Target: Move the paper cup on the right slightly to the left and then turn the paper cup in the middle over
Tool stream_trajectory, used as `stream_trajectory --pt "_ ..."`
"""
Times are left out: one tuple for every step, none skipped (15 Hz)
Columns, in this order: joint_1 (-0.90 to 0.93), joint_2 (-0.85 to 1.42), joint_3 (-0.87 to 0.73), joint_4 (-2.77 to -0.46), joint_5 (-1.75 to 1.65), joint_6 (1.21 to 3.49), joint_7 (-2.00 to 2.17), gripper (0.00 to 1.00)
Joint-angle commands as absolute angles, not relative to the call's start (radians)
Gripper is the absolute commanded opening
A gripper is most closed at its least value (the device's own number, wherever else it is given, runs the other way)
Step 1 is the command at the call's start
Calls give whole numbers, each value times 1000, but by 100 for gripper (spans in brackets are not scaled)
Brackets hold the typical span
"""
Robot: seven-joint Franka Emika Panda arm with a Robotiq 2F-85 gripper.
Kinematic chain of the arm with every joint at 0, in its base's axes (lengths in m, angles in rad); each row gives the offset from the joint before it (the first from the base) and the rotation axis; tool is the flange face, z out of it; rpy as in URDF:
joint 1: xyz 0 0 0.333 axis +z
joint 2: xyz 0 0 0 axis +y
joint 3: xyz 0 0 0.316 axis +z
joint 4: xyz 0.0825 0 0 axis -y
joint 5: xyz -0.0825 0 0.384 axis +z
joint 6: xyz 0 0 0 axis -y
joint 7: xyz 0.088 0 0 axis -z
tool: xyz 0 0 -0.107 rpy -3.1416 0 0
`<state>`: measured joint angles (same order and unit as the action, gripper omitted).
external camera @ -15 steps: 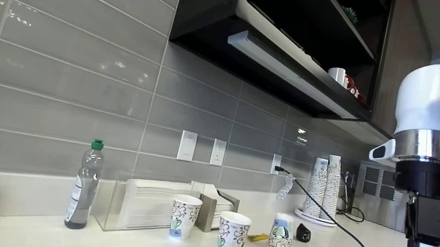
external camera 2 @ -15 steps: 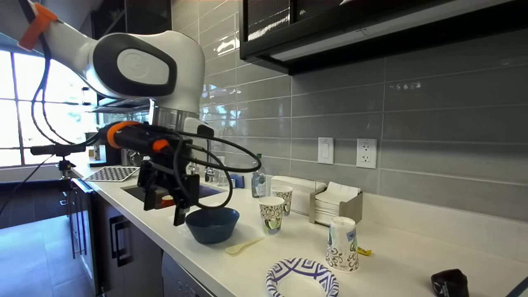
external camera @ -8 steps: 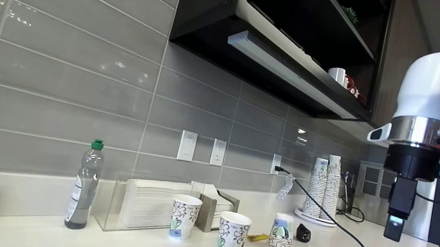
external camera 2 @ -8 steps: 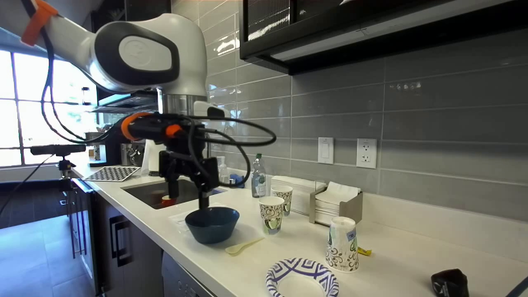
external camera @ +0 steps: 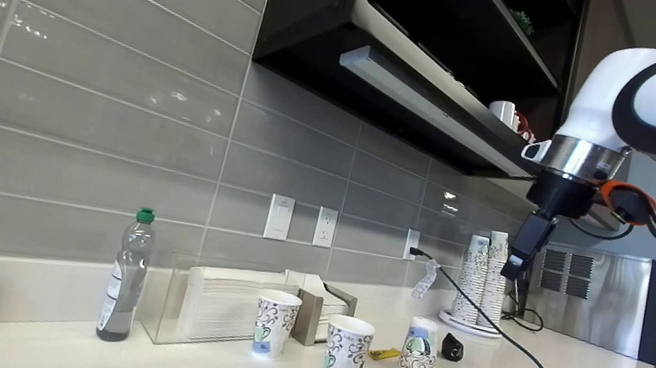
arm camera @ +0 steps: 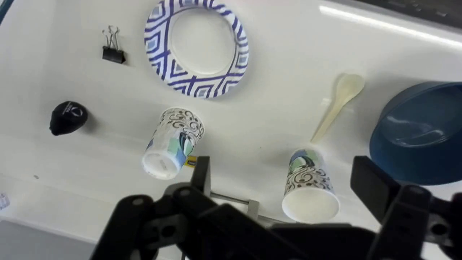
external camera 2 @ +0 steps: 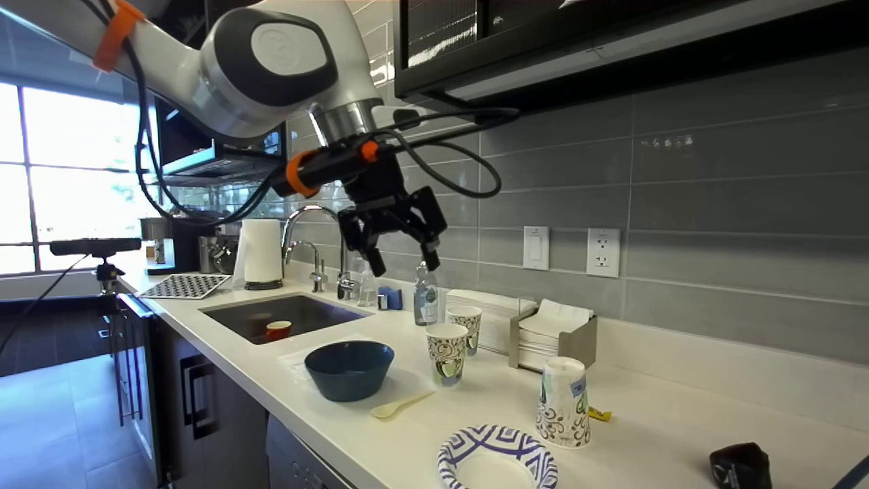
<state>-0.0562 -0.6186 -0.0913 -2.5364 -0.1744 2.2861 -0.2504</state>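
The middle paper cup stands upright, mouth up, in both exterior views (external camera: 348,347) (external camera 2: 447,353) and in the wrist view (arm camera: 308,177). The right paper cup stands upside down, also in both exterior views (external camera: 420,350) (external camera 2: 564,404) and in the wrist view (arm camera: 175,142). A third paper cup stands upright near the napkins (external camera: 274,323) (external camera 2: 468,324). My gripper is open and empty, tilted, high above the counter in both exterior views (external camera: 513,269) (external camera 2: 404,262). In the wrist view its fingers (arm camera: 282,175) appear either side of the middle cup, without touching it.
A blue bowl (external camera 2: 349,372), a spoon (external camera 2: 402,405) and a patterned paper plate (external camera 2: 497,462) lie near the cups. A napkin holder (external camera 2: 553,336) and a soap bottle (external camera 2: 426,295) stand by the wall. A black cable (external camera: 530,356) crosses the counter; cabinets (external camera: 426,87) overhang.
My gripper has risen and moved toward the wall, left in one exterior view and right in another, and is now tilted. The cups, bowl and plate have not moved.
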Motion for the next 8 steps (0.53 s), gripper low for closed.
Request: stream_trajectory --pt "-73 -434 -111 -2403 -196 2370 -249 100" --pt "-80 -392 -118 -2372 -194 2383 -251 100" --pt "-83 -354 -128 -2344 -191 2393 -257 100" --pt "-85 -320 -135 -2313 -185 2384 -265 100" --pt "-77 -414 -123 -2398 -175 2380 -254 100" --pt "-79 -386 -127 -2378 -174 2379 -255 100" --pt "-79 -378 -127 -2377 -174 2379 -255 100" --pt "-78 -379 -125 -2379 -174 2379 -255 100"
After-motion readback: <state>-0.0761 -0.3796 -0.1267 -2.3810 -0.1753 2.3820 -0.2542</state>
